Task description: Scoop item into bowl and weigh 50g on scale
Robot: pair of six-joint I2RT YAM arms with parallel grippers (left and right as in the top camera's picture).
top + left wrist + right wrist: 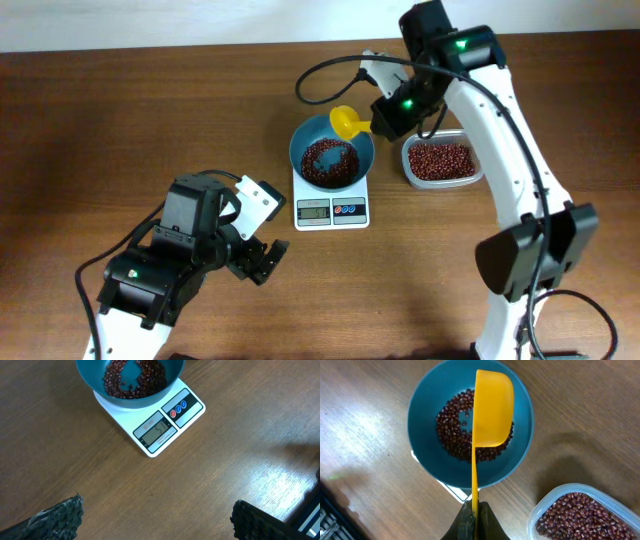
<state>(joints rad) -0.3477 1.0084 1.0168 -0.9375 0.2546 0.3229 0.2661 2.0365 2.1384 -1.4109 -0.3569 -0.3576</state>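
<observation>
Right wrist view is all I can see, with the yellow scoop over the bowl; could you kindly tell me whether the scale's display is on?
Observer: Yes. The left wrist view shows the scale with digits lit on its display, but they are too small for me to read reliably.
Operator: Thank you. And the other arm, please?
Observer: Overhead, the left gripper is open and empty, over bare table on the display side of the scale, not touching it.
Operator: Is anything hiding the controls?
Observer: No. The bowl sits behind the display, and all three round buttons show in full.
</observation>
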